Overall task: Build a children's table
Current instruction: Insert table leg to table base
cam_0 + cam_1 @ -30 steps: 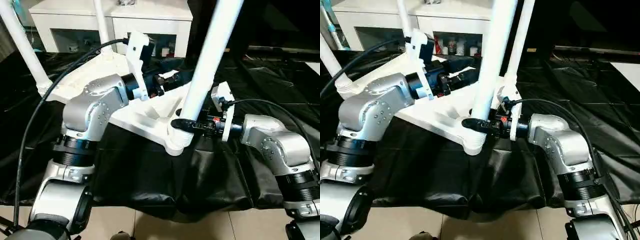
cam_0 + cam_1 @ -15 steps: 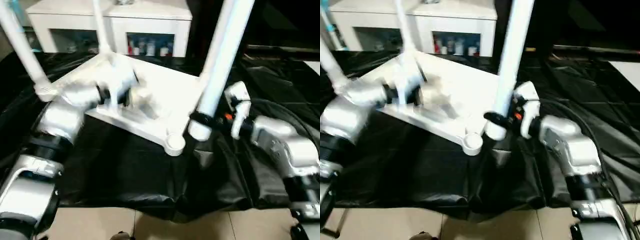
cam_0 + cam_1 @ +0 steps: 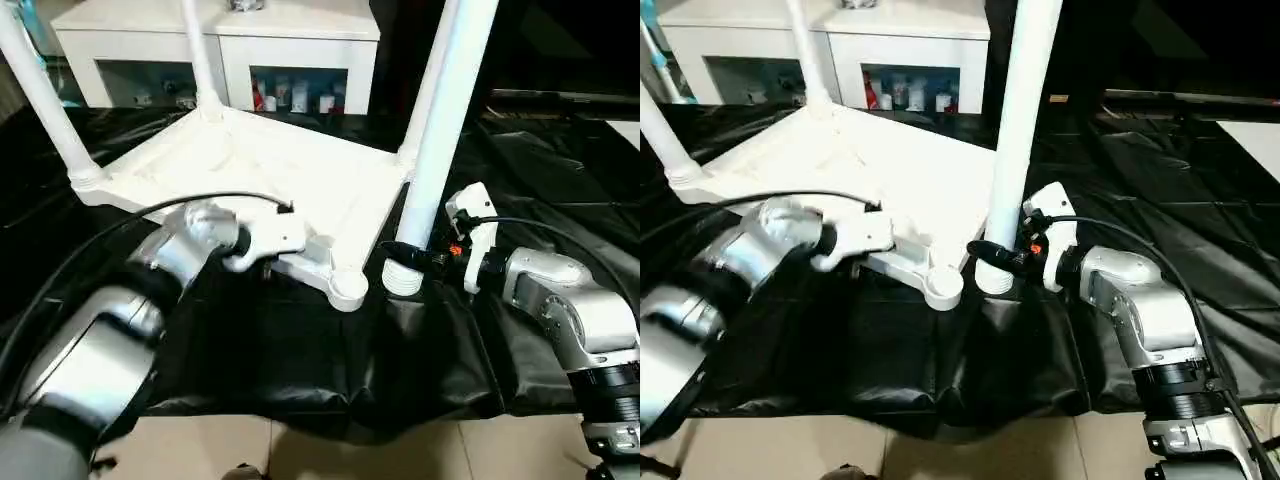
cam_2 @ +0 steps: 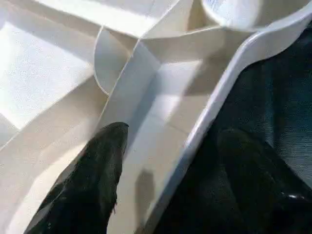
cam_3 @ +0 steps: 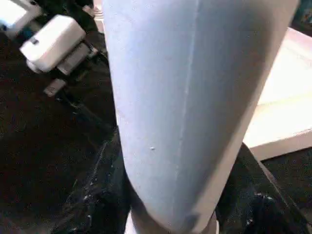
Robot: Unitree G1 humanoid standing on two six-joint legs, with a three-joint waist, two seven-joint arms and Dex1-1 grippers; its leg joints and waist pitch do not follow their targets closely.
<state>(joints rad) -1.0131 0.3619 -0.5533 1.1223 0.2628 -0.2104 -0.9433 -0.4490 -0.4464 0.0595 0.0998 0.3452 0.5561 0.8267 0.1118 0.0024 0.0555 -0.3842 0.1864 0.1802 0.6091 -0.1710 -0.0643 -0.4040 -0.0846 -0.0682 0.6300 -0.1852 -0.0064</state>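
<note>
a white cabinet (image 3: pixel 215 40) with glass doors stands behind a big table draped in black cloth (image 3: pixel 300 350), on which the tabletop (image 3: pixel 250 165) lies upside down, ribbed underside up. three legs already stand in its corner sockets, two at the far and left corners (image 3: pixel 40 100) and one at the right corner behind the fourth. the near socket (image 3: pixel 348 290) is empty, its round mouth open upward at the cloth's front edge. the fourth leg (image 3: pixel 445 130) stands almost upright just beside that socket, on the robot's right of it, its thick foot resting on the cloth and its long axis running up out of the picture. the right gripper (image 3: pixel 400 255) is clamped round the leg close to its foot, so the right arm is the one to carry it; the socket lies a short way to the left of the foot, and the leg would likely need lifting, shifting left and lowering straight in. the left gripper (image 4: pixel 165 165) stands open astride the tabletop's near rim beside the socket, one finger over the ribs, one outside over the cloth, gripping nothing as far as can be seen. the head views give the gap between foot and socket; the left wrist view gives the rim between the fingers (image 4: pixel 97 170); the right wrist view gives the leg's wall close up.
</note>
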